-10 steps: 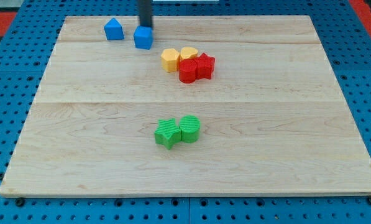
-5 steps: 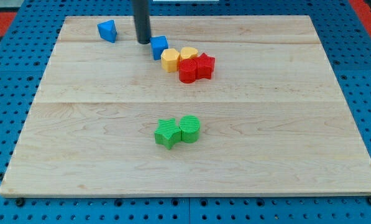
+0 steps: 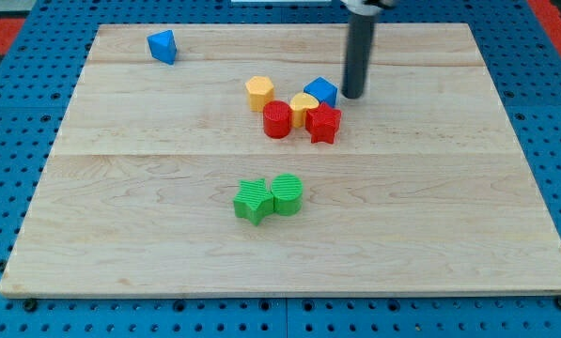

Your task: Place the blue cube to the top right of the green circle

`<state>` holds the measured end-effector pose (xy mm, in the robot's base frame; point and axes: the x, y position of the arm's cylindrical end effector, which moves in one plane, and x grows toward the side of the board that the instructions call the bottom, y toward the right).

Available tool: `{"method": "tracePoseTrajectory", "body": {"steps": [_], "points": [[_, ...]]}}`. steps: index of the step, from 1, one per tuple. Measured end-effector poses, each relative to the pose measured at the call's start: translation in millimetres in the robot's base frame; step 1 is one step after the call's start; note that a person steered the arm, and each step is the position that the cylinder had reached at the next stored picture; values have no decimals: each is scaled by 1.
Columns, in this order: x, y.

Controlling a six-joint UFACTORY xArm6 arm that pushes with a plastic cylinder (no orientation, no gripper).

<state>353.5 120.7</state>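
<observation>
The blue cube (image 3: 321, 91) sits in the upper middle of the board, touching a yellow block (image 3: 304, 108) and close above the red star (image 3: 324, 123). My tip (image 3: 352, 96) is on the board just right of the blue cube. The green circle (image 3: 287, 194) lies lower, near the board's centre, touching the green star (image 3: 253, 200) on its left.
A red cylinder (image 3: 277, 120) and a yellow hexagon-like block (image 3: 259, 93) lie left of the blue cube's cluster. Another blue block (image 3: 163, 45) sits near the top left of the wooden board (image 3: 449, 235). Blue pegboard surrounds the board.
My tip swept from the top left to the right of the blue cube. The blue cube moved right past the yellow and red blocks, which shifted and spread.
</observation>
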Motion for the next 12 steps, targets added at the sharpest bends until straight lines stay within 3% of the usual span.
{"method": "tracePoseTrajectory", "body": {"steps": [1, 2, 5, 7, 9, 11, 12], "points": [[20, 20], [20, -28], [-99, -166], [-68, -214], [16, -205], [3, -187], [22, -166]]}}
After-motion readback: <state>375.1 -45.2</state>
